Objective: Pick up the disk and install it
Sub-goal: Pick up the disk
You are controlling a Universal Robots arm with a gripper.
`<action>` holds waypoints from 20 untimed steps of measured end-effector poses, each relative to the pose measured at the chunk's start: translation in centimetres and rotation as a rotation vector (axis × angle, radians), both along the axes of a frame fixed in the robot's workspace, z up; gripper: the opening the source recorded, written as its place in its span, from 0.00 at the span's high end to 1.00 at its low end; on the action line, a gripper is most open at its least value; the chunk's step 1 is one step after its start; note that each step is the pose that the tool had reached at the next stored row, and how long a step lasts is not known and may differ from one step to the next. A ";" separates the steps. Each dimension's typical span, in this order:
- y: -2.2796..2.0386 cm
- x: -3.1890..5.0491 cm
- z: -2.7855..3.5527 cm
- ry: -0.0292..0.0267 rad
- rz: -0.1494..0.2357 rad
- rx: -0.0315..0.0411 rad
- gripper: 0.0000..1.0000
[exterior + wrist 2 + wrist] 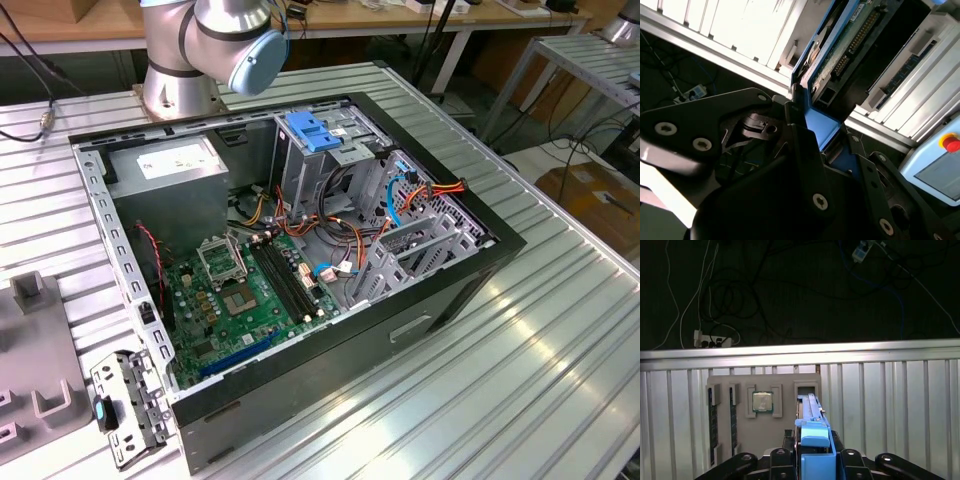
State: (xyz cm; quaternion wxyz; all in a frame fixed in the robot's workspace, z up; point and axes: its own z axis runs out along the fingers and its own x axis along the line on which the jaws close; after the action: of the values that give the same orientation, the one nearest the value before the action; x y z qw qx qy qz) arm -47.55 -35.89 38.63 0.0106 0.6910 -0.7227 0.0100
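Light comes evenly from overhead in the exterior view, and the ribbed metal table [540, 380] glares white in streaks. Shadow pools inside the computer case [330, 345]. In the second wrist view the gripper [817, 125] is nearly black against the table's blown-out slats. In the first wrist view the floor [790, 285] looks dim, perhaps unlit.

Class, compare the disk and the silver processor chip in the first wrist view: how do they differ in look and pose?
The disk stands on edge, its blue end in the gripper; the processor chip lies flat in its recess. The disk is long with blue rails; the processor chip is square and silver. Only the chip is in the grey holder; the disk is held above it.
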 end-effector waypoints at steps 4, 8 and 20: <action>0.00 0.00 0.37 0.0001 0.000 0.0000 0.63; 0.00 0.00 0.67 0.0001 0.000 0.0000 0.63; 0.00 0.00 1.14 0.0002 0.000 0.0000 0.63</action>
State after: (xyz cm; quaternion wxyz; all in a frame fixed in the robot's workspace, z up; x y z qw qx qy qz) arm -47.55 -35.89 39.76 0.0107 0.6910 -0.7227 0.0100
